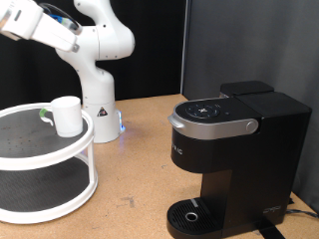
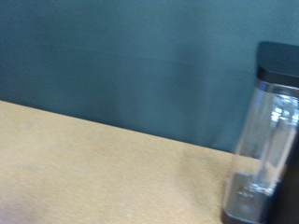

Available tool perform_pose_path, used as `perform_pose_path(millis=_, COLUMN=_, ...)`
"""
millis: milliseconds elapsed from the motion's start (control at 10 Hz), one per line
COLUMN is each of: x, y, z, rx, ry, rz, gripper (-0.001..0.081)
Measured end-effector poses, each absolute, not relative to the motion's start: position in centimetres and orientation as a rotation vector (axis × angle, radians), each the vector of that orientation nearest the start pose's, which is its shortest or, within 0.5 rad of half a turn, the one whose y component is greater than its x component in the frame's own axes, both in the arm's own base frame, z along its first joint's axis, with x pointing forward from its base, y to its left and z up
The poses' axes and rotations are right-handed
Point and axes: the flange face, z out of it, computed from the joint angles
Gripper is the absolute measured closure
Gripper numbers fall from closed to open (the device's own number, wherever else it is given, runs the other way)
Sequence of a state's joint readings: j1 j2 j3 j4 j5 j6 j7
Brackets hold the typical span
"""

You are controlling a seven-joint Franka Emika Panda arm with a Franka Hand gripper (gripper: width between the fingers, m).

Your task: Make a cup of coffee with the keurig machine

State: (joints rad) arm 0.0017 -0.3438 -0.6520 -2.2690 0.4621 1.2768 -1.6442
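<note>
A white mug (image 1: 66,116) with a green handle stands on the upper shelf of a round white two-tier stand (image 1: 40,159) at the exterior view's left. The black keurig machine (image 1: 234,159) sits at the right, its silver-grey lid handle (image 1: 211,124) down and its round drip tray (image 1: 189,215) bare. The white arm (image 1: 95,50) reaches up and out past the top left corner, with the gripper partly in frame. In the wrist view no fingers show; only the machine's clear water tank (image 2: 266,140), tabletop and a dark backdrop appear.
The arm's white base (image 1: 100,119) stands behind the stand, with a blue light at its foot. A wooden tabletop (image 1: 135,184) stretches between stand and machine. A black curtain hangs behind. A cable (image 1: 299,211) trails at the machine's right.
</note>
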Motion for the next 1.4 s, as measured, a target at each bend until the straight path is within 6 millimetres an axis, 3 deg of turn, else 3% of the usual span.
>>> perform_pose_path(millis=500, x=31.7, y=-21.0, z=45.3, rx=-1.930, ry=-1.062, rz=-0.353, gripper=0.0806)
perform_pose_path(millis=1000, x=26.7, y=-27.5, z=44.9, rx=-2.025, ry=-0.922, rz=-0.433, gripper=0.0806)
perform_pose_path(millis=1400, x=25.3, y=-29.8, z=43.9, rx=-2.075, ry=-0.922, rz=-0.479, gripper=0.0806)
